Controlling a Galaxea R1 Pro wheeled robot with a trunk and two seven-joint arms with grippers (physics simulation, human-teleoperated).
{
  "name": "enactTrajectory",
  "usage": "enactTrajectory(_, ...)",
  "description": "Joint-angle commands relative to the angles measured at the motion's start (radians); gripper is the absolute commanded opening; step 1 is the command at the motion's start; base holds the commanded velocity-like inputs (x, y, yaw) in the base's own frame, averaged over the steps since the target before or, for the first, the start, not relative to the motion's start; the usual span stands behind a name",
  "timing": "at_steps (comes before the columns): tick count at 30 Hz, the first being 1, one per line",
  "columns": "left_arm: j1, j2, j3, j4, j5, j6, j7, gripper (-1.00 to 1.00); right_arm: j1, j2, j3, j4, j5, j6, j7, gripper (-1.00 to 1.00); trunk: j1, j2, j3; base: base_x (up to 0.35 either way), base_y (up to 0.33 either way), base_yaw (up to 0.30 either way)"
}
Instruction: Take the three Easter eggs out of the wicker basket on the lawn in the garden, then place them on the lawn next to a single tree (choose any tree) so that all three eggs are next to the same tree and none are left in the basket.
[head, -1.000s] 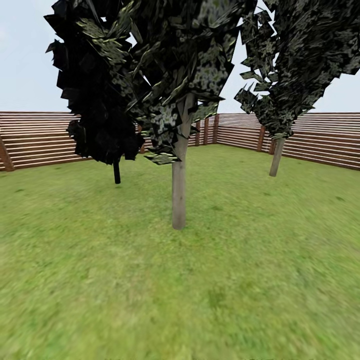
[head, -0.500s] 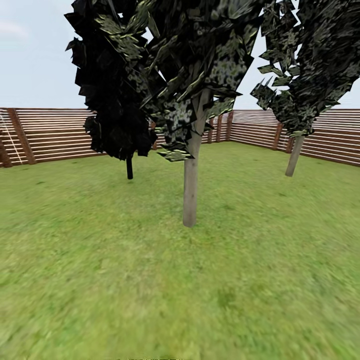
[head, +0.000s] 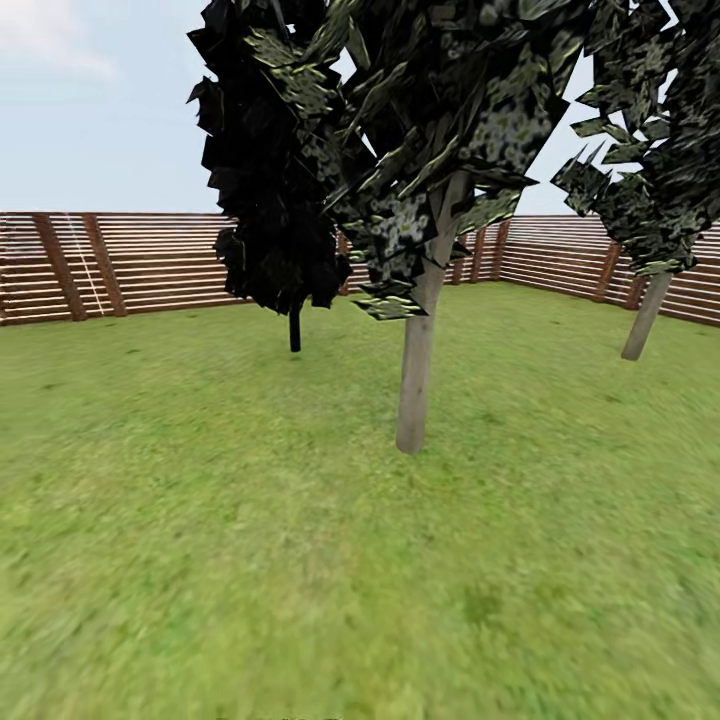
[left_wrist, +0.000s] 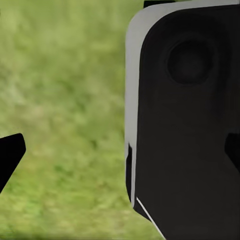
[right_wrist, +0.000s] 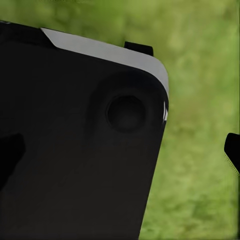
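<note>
I am facing the tree (head: 417, 380) on the lawn (head: 300, 560), probably scouting a drop spot. Eggs and basket are out of sight. I cannot tell whether either gripper is open or closed.

Trees on the lawn (head: 250, 560), fence (head: 150, 262) behind.
The tree (head: 418, 380) stands centre; a thin-trunked tree (head: 294, 328) behind-left, another tree (head: 642, 318) far right.

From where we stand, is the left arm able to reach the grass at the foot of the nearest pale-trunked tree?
Probably not yet. The pale grey-brown tree trunk stands well ahead across open mottled green lawn; nothing blocks the way, so drive closer first.
</note>
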Motion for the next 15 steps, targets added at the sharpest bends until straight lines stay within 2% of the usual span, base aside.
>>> enactTrajectory(1, 0.001, -0.001, -0.001, -0.002, 0.0, -0.001, 0.0, 1.0, -0.001, 0.0, 0.006, 0.001, 0.005, -0.002, 0.0, 1.0, 0.0, 0.0, -0.001, 0.0, 0.0, 0.257)
enactTrajectory(15, 0.001, 0.0, 0.001, -0.002, 0.0, -0.002, 0.0, 1.0, -0.001, 0.002, 0.007, 0.003, 0.005, -0.002, -0.001, 1.0, 0.0, 0.0, -0.009, 0.0, 0.0, 0.257)
